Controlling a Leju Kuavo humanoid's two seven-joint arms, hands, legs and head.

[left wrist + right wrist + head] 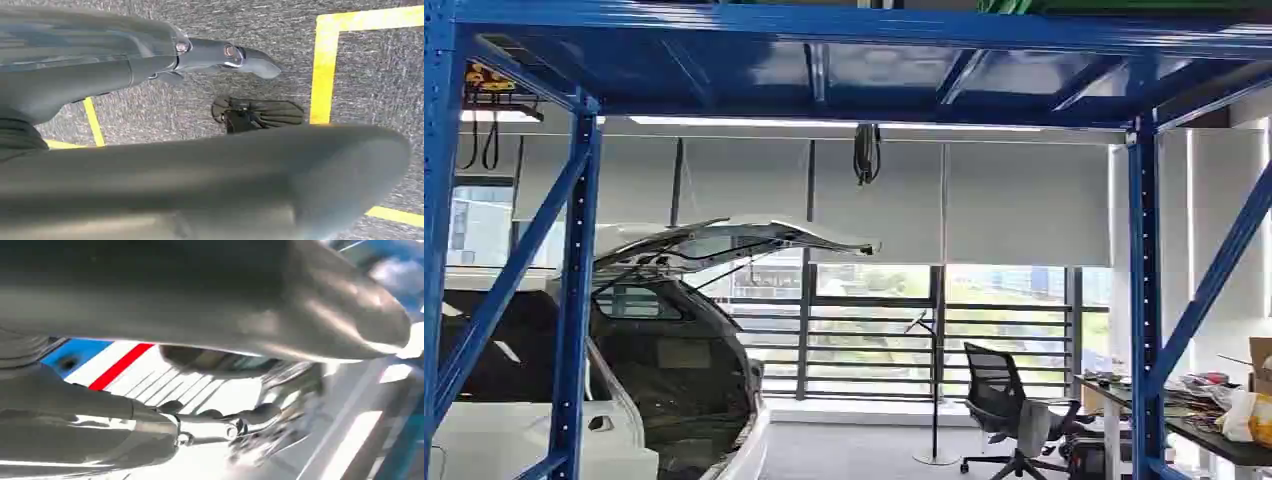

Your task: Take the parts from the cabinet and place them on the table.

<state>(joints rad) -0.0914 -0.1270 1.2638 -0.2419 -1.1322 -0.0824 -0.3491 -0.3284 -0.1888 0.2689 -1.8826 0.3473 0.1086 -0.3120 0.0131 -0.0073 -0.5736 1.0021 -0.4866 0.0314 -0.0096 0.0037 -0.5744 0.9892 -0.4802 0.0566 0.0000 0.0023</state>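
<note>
Blue steel rack [576, 250]: uprights at both edges of the head view, shelf deck overhead; no parts visible on it. White car [654, 380], hatch raised, behind the rack's left upright. Desk [1224, 440] with clutter at right edge; office chair [1004, 405] just beside it. Left hand [235, 55]: hanging over grey carpet with yellow floor tape [325, 65], fingers extended, holding nothing. Right hand [240, 427]: blurred against a bright striped surface; whether it grasps anything cannot be told. Step judged: search or approach, no part located. Next move calls for finding the parts before reaching.
</note>
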